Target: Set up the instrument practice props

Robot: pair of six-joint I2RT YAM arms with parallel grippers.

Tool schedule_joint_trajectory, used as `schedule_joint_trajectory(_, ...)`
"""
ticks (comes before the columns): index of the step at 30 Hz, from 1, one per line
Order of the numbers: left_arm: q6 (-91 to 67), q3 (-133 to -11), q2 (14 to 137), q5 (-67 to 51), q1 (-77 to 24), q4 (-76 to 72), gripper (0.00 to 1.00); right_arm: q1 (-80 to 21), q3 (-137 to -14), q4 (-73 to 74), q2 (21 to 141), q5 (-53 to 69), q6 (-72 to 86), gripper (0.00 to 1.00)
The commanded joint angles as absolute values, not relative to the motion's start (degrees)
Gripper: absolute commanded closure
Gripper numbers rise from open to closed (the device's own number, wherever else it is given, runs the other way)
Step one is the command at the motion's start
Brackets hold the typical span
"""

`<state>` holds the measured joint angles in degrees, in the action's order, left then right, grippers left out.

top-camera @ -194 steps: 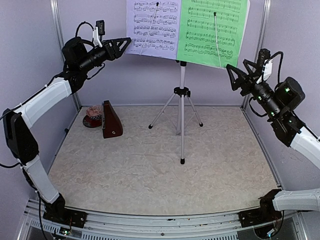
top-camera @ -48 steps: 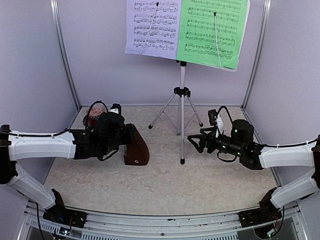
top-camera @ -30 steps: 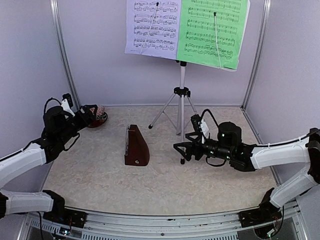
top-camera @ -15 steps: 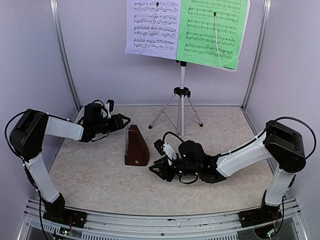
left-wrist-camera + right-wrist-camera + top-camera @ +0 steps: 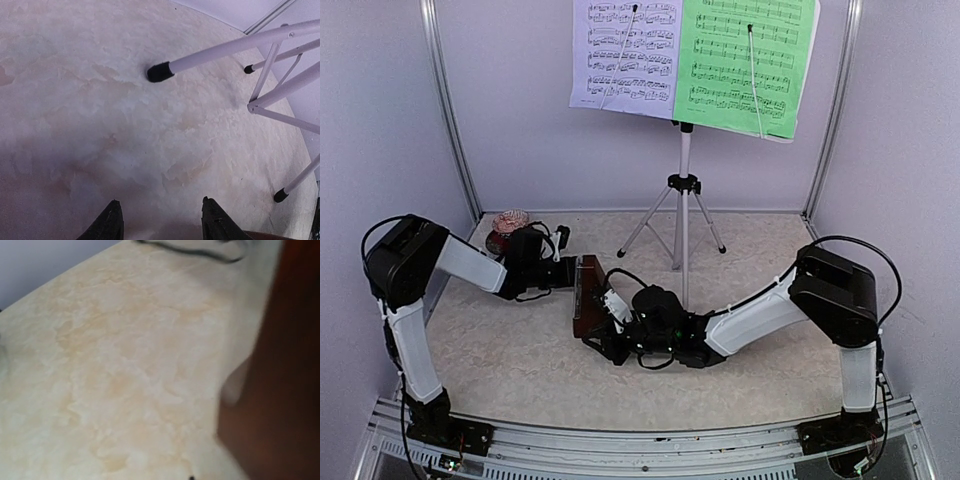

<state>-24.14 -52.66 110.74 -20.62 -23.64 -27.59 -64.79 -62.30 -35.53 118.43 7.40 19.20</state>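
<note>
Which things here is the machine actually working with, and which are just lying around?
Part of the job: brown pyramid metronome.
Just lying about: silver tripod music stand; pale lavender music sheet; green music sheet; small reddish round object at the back left, too small to identify.

The top view is bright, with soft, even light that seems to come from above. The green music sheet [image 5: 745, 65] glows, and the arms lay only pale shadows on the tabletop [image 5: 520, 370]. Everything there looks sharp. In the left wrist view the tabletop is clear and light at the top but turns dark and shadowy near the black left fingers [image 5: 107, 222]. The right wrist view is blurry all over. The brown metronome [image 5: 280, 365] is a fuzzy dark patch with smeared edges.
</note>
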Motion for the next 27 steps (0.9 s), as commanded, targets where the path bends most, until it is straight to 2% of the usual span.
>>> schedule_joint_trajectory(1,-22.85,-47.54,107.53,-22.52,-25.49,-29.67,0.48,-63.57,-63.53,-34.58,119.98,3.99,19.18,0.77)
schedule_joint_trajectory(7,-22.57,-42.11,102.72,-23.02,-25.91,-30.68,0.51,-62.52,-58.7,-34.88,116.85,2.89,18.81,0.73)
schedule_joint_trajectory(9,-22.86,-40.22,100.84,-23.07,-26.32,-31.2,0.51,-62.34,-56.09,-35.16,115.15,3.5,18.69,0.66)
schedule_joint_trajectory(13,-23.41,-36.5,97.74,-23.05,-28.64,-32.68,0.51,-61.67,-51.13,-34.67,110.73,4.59,16.96,0.42)
schedule_joint_trajectory(15,-23.76,-34.9,96.41,-21.96,-30.13,-32.71,0.51,-60.73,-48.92,-34.26,108.32,5.42,16.35,0.35)
schedule_joint_trajectory(22,-28.72,-28.22,92.05,-17.56,-34.84,-35.57,0.53,-58.01,-46.49,-34.13,102.59,14.22,14.1,0.25)
schedule_joint_trajectory(27,-30.98,-24.37,88.39,-11.49,-39.93,-37.29,0.53,-57.62,-45.2,-34.61,99.84,21.49,14.37,0.13)
